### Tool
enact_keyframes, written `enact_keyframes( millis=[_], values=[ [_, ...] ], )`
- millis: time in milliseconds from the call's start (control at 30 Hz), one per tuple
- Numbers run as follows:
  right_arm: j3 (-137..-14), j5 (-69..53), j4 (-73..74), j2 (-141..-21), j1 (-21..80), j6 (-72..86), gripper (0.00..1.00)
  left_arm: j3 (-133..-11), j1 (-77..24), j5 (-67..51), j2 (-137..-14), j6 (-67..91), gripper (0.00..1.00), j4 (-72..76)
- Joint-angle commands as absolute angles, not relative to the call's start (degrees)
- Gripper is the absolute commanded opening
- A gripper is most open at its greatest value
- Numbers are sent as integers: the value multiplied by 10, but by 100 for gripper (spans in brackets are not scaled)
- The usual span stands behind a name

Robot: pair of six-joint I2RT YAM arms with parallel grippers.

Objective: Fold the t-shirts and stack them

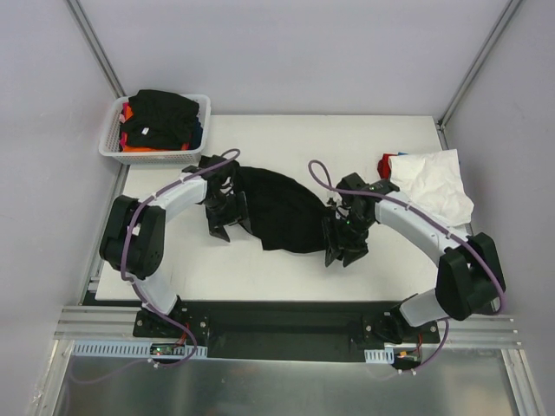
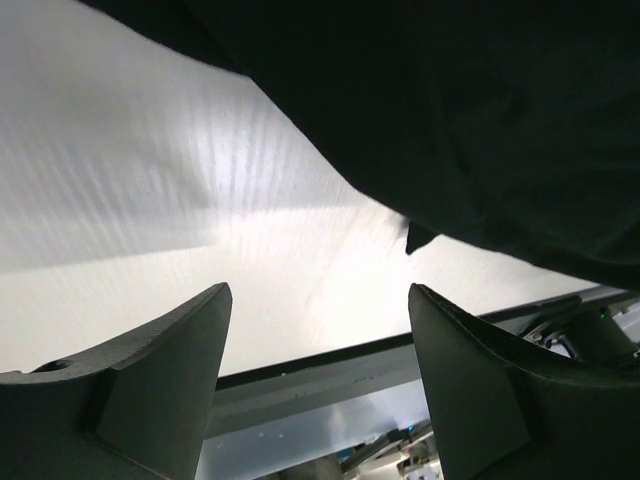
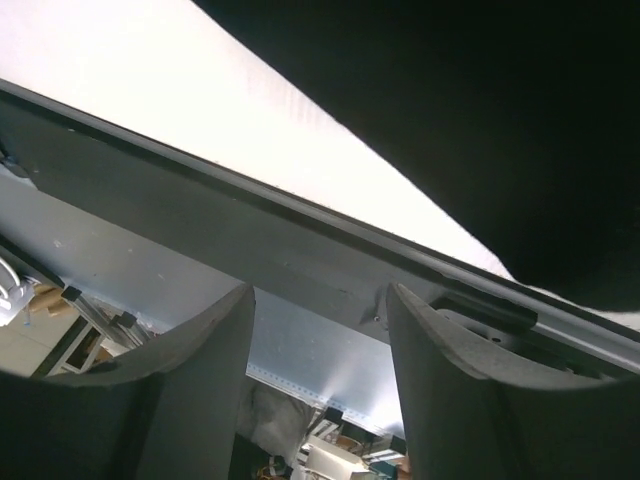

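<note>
Left tool (image 2: 320, 292): released, nothing between its fingers, low over white bench (image 1: 260, 270). Right tool (image 3: 320, 290): released, empty. Black t-shirt (image 1: 279, 208): bunched mid-bench between both tools. White t-shirt (image 1: 434, 186): far-right corner. White mesh basket (image 1: 111, 146): far-left corner, holding shirts. Walls (image 1: 286, 52): pale grey.

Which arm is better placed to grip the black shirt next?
Either: the left gripper is open with the black t-shirt just ahead; the right gripper, also open, is at the shirt's right end.

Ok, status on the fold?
Both open, empty: left gripper, right gripper. black t-shirt crumpled on table between them, ungripped. Nothing blocking.
</note>
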State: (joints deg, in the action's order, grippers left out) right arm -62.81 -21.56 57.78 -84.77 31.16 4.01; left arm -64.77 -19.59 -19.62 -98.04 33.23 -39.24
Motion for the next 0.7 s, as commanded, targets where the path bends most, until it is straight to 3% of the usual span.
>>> enact_keyframes(
  millis=[0,233,467,667],
  values=[
    [-567,-230,527,-793,315,59,59,-634,-224,-215,-933,339,71,-394],
    [-498,-207,460,-756,314,76,60,-628,-237,-240,-906,357,71,-398],
    [-498,-212,375,-812,312,60,62,-664,-238,-226,-847,345,72,-452],
    [-497,-263,303,-856,240,56,63,-685,-238,-201,-824,333,72,-501]
  ],
)
